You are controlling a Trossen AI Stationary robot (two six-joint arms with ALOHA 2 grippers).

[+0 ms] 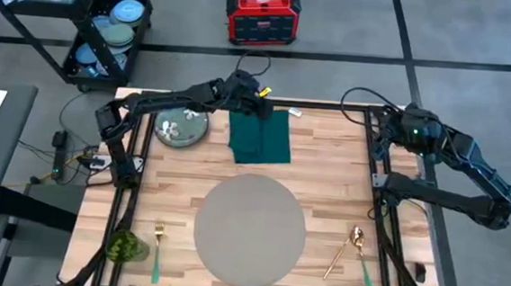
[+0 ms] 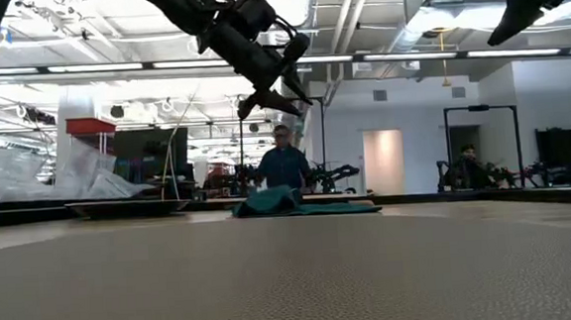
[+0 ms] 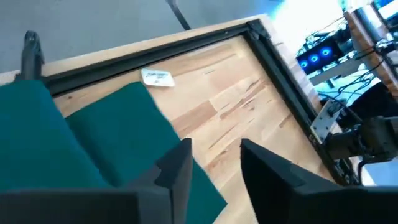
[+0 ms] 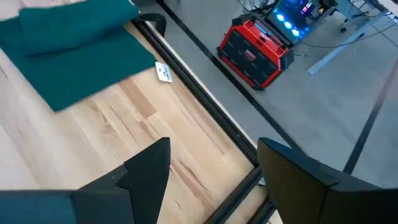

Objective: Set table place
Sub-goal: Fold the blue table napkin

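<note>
Green plate (image 1: 182, 126) holds pale bits; left hand (image 1: 264, 108) over napkin (image 1: 260, 136).

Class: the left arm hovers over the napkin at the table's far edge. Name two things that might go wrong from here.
1. The teal napkin lies folded over on its left side, so the open left gripper may catch only one fold and drag it unevenly.
2. The floral plate sits close beside the napkin under the left arm; a low sweep toward the grey placemat might nudge it.
</note>
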